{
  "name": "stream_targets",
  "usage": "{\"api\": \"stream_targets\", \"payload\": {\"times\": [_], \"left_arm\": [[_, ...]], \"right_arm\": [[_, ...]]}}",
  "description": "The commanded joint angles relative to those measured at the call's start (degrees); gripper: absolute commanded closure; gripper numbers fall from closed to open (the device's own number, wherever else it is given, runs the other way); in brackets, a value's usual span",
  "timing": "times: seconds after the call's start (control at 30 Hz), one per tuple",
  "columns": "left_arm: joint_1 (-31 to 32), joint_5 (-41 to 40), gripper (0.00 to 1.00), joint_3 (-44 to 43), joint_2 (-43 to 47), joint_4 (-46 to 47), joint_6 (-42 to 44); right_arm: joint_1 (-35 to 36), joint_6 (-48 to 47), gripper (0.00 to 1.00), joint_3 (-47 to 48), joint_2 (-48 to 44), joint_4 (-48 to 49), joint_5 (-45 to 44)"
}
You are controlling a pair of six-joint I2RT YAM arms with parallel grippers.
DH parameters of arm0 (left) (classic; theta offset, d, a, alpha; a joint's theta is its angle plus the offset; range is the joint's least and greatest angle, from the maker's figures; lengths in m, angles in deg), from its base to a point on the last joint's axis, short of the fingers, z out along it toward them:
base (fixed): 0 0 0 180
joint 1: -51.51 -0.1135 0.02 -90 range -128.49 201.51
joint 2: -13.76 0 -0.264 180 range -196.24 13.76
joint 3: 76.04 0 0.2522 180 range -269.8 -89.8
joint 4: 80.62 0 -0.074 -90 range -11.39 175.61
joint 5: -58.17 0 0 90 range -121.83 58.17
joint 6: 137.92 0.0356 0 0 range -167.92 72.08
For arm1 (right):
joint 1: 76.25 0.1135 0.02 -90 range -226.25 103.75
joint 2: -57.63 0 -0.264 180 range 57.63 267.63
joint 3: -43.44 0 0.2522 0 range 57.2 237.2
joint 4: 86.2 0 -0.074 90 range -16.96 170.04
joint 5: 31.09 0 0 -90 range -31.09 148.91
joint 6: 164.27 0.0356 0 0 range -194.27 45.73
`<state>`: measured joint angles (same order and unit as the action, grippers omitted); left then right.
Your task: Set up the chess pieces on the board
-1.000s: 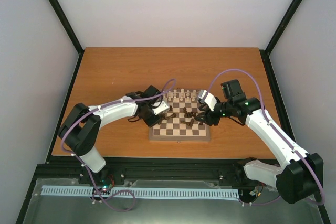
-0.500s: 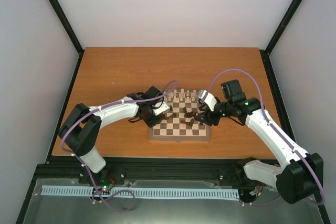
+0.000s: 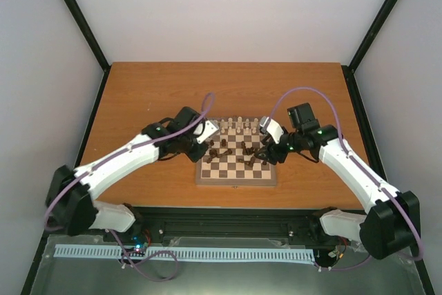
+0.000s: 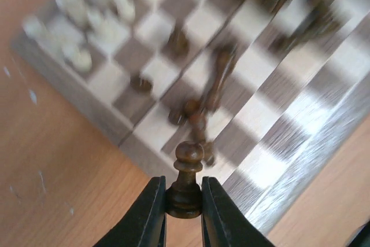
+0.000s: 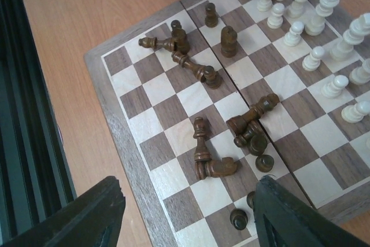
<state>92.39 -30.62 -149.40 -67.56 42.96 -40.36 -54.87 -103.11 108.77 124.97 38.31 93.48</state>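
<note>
Left gripper (image 4: 184,201): the jaws are closed on the base of one dark pawn (image 4: 186,169), which stands upright between the fingers with its head clear above them. In the wrist view the pawn sits over the left border of the board (image 3: 235,180), where the border meets the table (image 3: 152,94); its height above the surface cannot be told. The top view places this gripper at the left edge of the board, toward the far side.

Right gripper (image 5: 189,201): the jaws stand wide apart and hold nothing. It hovers over the right half of the board, above a cluster of fallen dark pieces (image 5: 202,154).

White pieces (image 5: 315,21): they stand upright in close ranks along the far side of the board. This set appears to be largely in place, though the exact count and the order of the back rank are too small to read.

Dark pieces: most are loose in the middle squares. Several lie on their sides, some touching or crossing one another; a few stand upright, though not in a row. The near two ranks, where they would presumably belong, hold almost none in proper position.

Progress, as a judgement: roughly half done. The white side looks finished and the dark side is barely begun. The held pawn is one early placement, and the fallen dark pieces remain to be lifted, righted and set along the near ranks.
</note>
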Motion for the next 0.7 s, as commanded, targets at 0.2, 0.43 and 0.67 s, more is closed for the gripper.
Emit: {"api": "stream_targets", "payload": {"times": [0.2, 0.43, 0.67], "left_arm": [[5.85, 17.17, 0.89, 11.21, 12.79, 37.12, -15.29], [6.04, 18.85, 0.89, 13.84, 8.89, 45.46, -14.20], [6.13, 18.78, 0.88, 13.37, 6.96, 45.85, -13.56]], "right_arm": [[-1.18, 4.19, 0.34, 14.96, 11.85, -7.53, 7.17], [-0.97, 2.72, 0.51, 25.39, 23.79, -17.35, 18.39], [-0.75, 2.34, 0.53, 27.23, 26.19, -21.32, 22.43]]}}
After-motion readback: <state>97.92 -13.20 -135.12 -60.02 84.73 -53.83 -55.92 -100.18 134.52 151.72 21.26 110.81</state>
